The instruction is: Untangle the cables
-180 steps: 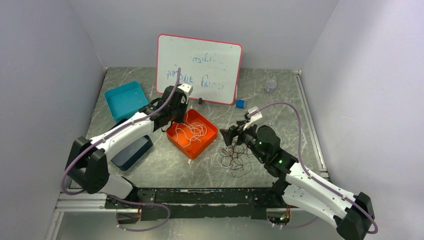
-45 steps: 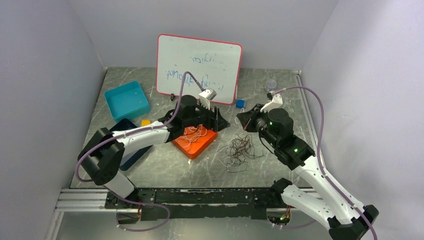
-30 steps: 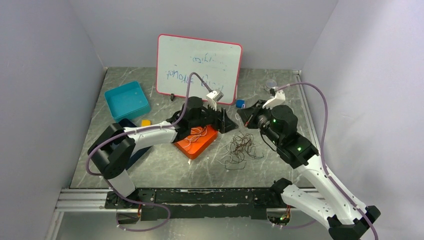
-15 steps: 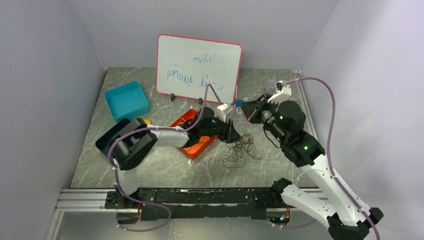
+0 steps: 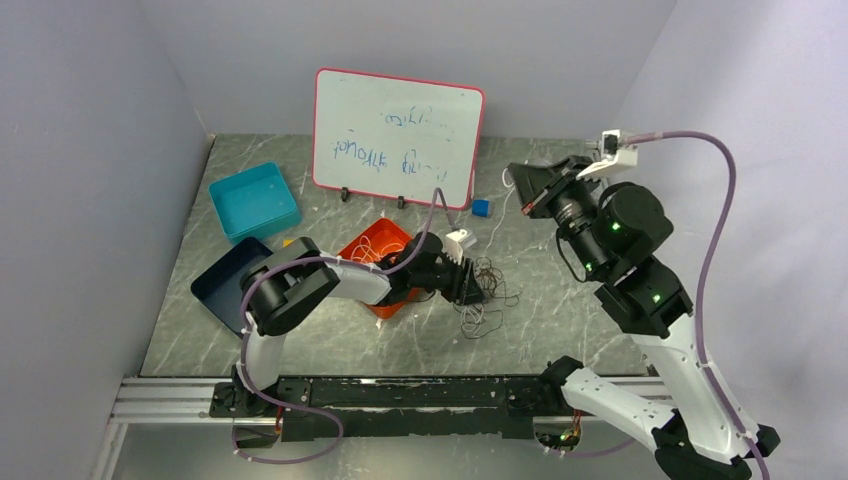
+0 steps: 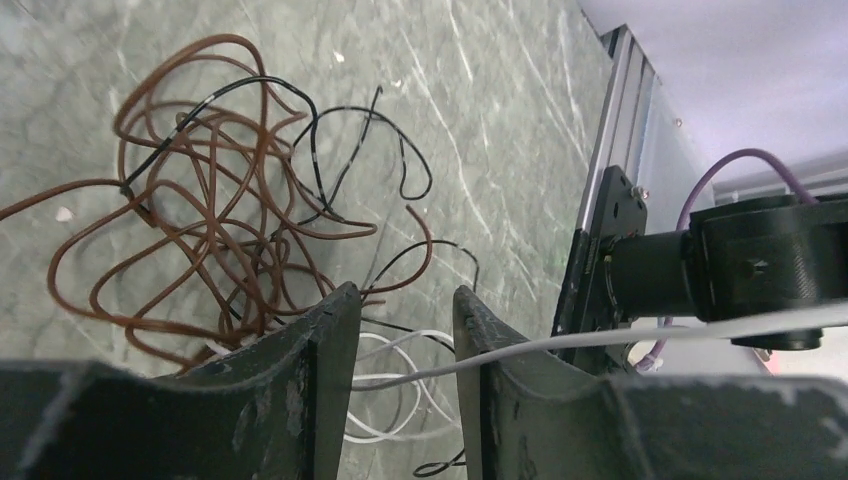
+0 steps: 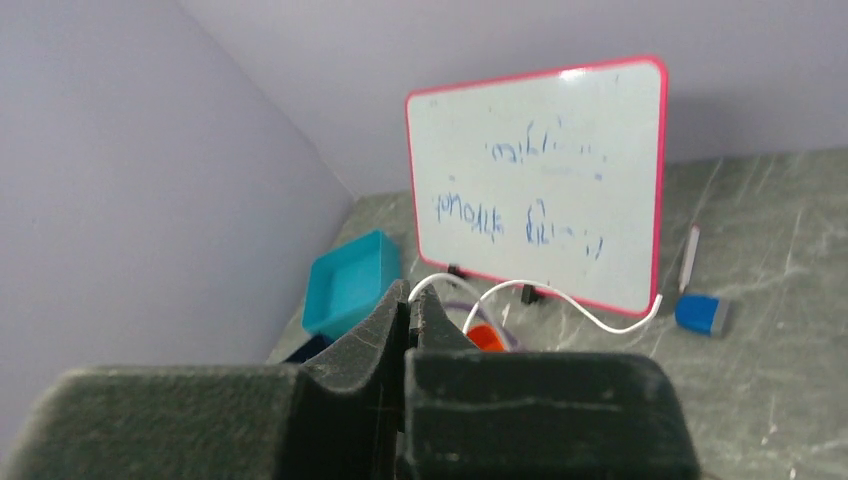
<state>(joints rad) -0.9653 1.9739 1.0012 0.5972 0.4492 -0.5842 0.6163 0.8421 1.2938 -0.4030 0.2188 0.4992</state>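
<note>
Right tool (image 5: 520, 188) with cable (image 7: 521, 284) higher above marbled table (image 5: 330, 340)

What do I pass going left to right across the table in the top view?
Teal bin → orange bin → cable tangle → right gripper, raised and shut on a white cable.
</note>
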